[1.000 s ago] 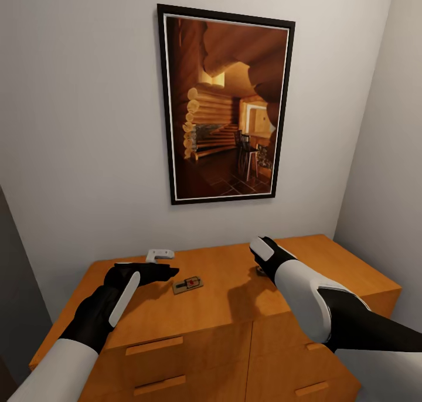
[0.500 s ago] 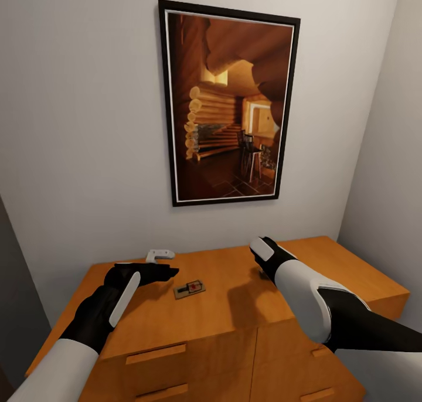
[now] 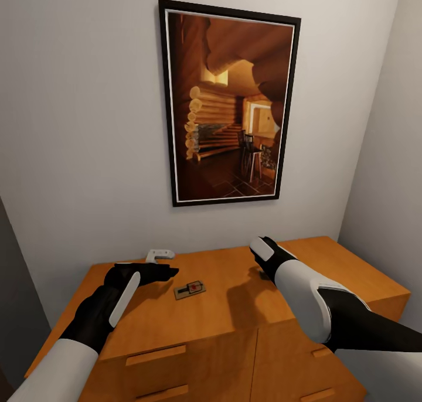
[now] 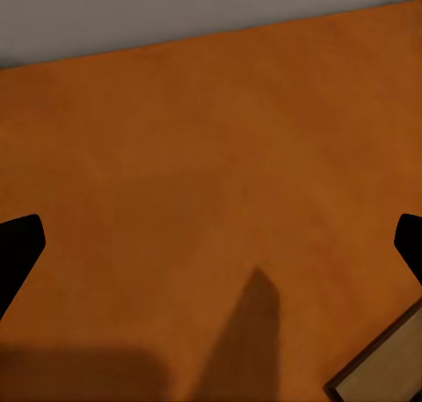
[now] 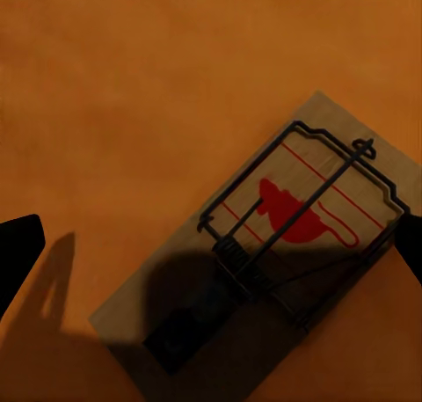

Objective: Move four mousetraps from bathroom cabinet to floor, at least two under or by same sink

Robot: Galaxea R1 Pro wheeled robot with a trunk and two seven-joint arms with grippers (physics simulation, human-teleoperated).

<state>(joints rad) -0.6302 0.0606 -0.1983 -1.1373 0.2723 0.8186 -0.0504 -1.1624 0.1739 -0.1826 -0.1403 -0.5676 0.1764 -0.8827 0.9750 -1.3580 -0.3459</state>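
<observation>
Pickup was the step in hand: both grippers, left (image 3: 167, 269) and right (image 3: 258, 244), hung with jaws spread and empty over the cabinet (image 3: 228, 308), one mousetrap (image 3: 189, 289) between them, another (image 5: 264, 261) under the right, which I judged needed lowering and closing.

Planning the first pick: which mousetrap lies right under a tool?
The mousetrap under the right tool, mostly hidden behind it. The other mousetrap lies exposed between both arms.

Framed log-cabin picture (image 3: 228, 106) hangs on pale wall (image 3: 82, 126); small white object (image 3: 159, 254) below.
</observation>
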